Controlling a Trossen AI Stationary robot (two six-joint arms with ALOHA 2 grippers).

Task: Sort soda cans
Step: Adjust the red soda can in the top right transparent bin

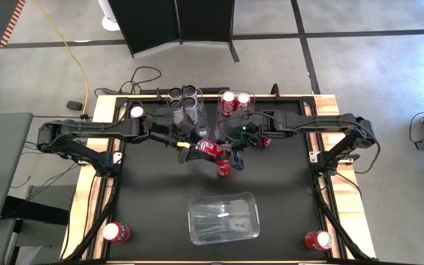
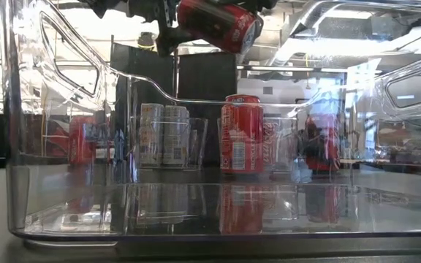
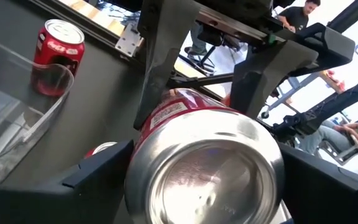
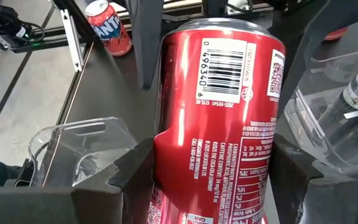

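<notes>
Held can: glossy red cylindrical aluminium soda can, tilted, midair, between both jaws.
Left gripper: fingers bracket its silver end; whether it grips, cannot tell.
Right gripper: clamped on its body.
Clear rectangular plastic bin: below jaws.
Far clear bins: silver-grey cans; red cans.

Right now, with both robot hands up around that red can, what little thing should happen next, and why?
Probably the left gripper should clamp firmly onto the red can before the right gripper lets go. The can hangs in mid-air between both grippers, with the right jaws pressed on its sides, so letting go early could drop it.
</notes>
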